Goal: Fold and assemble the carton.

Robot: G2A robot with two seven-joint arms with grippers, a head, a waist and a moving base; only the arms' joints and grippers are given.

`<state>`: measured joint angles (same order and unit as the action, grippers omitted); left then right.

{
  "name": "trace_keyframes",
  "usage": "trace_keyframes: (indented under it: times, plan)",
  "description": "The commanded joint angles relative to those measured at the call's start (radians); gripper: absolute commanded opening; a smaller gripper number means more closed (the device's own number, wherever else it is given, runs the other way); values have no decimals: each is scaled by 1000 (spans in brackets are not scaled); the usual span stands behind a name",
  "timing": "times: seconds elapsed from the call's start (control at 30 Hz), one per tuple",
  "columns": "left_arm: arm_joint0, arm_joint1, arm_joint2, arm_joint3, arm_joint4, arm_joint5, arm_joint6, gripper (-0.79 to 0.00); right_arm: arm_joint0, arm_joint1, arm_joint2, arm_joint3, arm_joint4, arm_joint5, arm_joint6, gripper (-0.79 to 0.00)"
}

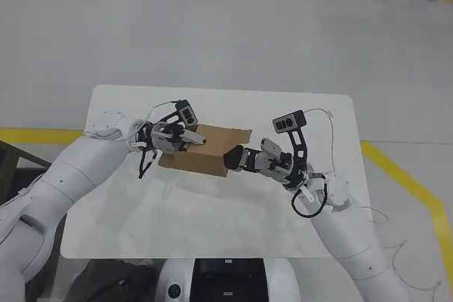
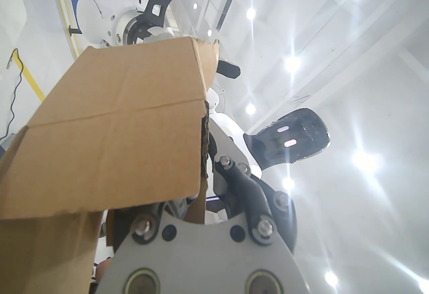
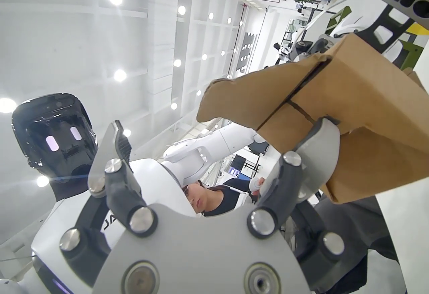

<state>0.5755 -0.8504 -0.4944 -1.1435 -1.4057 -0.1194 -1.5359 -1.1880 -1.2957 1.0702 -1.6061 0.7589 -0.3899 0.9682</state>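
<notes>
Currently carton [image 1: 204, 147] over tabletop [image 1: 211, 215] centre, between my end effectors. Judged light, thin-walled, crushable: grip panel edges, not floppy flaps. At 3 o'clock end, right end effector [image 1: 234, 158] open; at 9 o'clock end, left end effector [image 1: 183, 138] closed.

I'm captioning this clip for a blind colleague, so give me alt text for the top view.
A brown cardboard carton is between the robot's two hands, over a white rounded table. The left hand is at one end of the carton and the right hand meets the opposite end. Grey floor with a yellow tape line surrounds the table.
</notes>
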Motion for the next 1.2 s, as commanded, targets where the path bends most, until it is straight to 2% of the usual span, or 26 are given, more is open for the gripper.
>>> trace_keyframes:
  times: [0.0,0.27,0.53,0.8,1.17]
  plan:
    - [1,0,0,-5,3,2,0,-785,8,-2,-8,8,3,1,1,0]
    - [6,6,-5,-21,7,3,0,-785,37,-9,-18,40,16,1,21,0]
    - [8,11,-6,-14,4,29,0,-785,-15,19,126,-12,-47,-42,52,0]
    - [9,17,8,-19,10,69,0,-785,-4,40,231,-35,-330,-147,-25,0]
    - [-2,28,56,-28,30,97,0,-785,84,42,193,-8,-698,-170,-124,0]
